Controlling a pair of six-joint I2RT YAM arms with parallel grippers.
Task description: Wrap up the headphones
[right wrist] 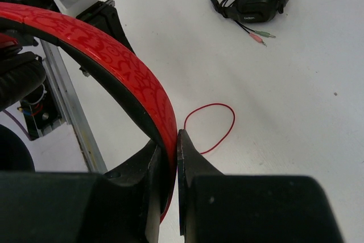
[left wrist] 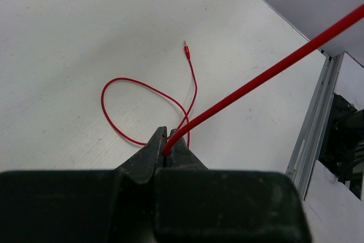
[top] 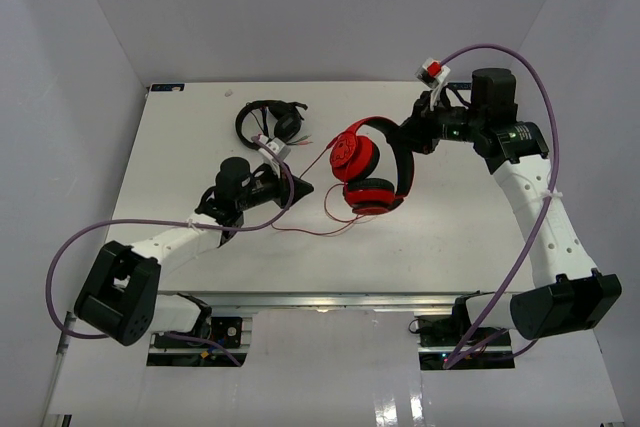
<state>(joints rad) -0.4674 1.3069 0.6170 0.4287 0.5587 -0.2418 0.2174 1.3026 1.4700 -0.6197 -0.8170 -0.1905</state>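
The headphones (top: 355,155) hang right of centre above the table (top: 170,147), with one ear cup towards the far side and the other nearer. The right gripper (right wrist: 169,139) is pinched onto the red headband (right wrist: 114,66), one finger on each face. We judge that this grip serves as an anchor, fixing the frame so the other arm can work the lead around it. From the right wrist view the band appears raised off the surface. The left gripper (left wrist: 167,140) is to the left of the ear cups, its fingers pressed together on the thin red cable (left wrist: 256,86). From that pinch, one run stretches taut towards the headphones. The free end lies slack on the table in an open loop and ends at the plug (left wrist: 186,49). A taut run suits winding, because a slack one would slip off the band. The loose tail could snag or drag as the wrap proceeds. A black headset (top: 268,122) lies at the far side, just beyond the left gripper and apart from the red set, and is not part of this operation.
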